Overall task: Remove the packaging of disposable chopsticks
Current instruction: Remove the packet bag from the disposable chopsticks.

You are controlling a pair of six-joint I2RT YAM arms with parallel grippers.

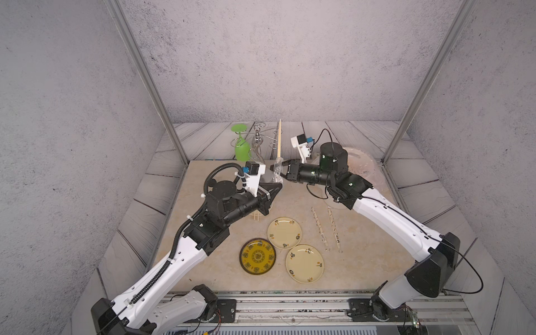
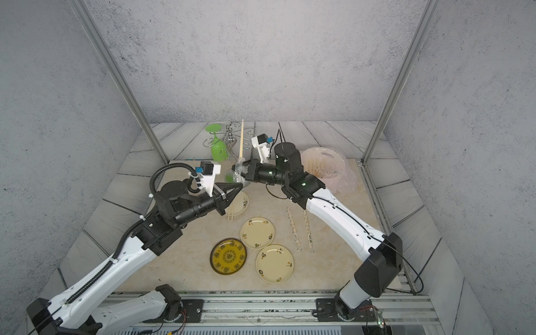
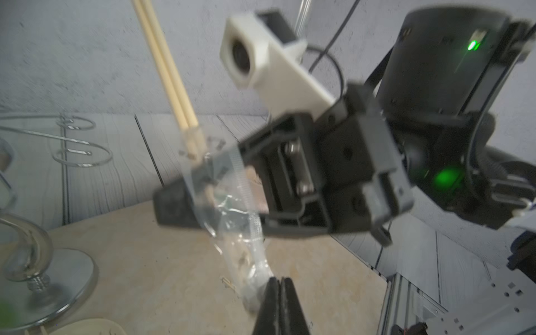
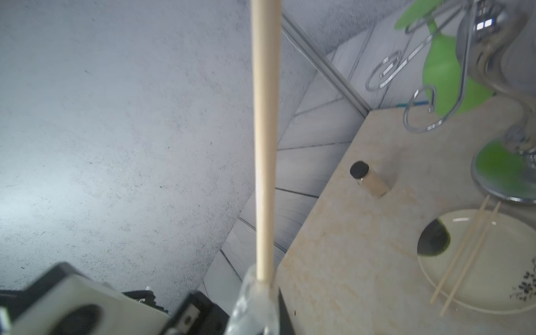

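Clear packaging [image 3: 232,220] seemingly crumpled; pale chopsticks [image 3: 170,72] protrude.

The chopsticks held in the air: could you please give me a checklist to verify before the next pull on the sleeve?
1. Right gripper shut on the chopsticks: ok.
2. Left gripper shut on the lower end of the sleeve: ok.
3. Upper part of the chopsticks bare: ok.
4. Sleeve fully off: not ok, it is bunched around the lower end.
5. Lower tips of the chopsticks free of the sleeve: cannot tell, blurred.
6. Chopsticks apart from the metal rack: ok in the right wrist view.
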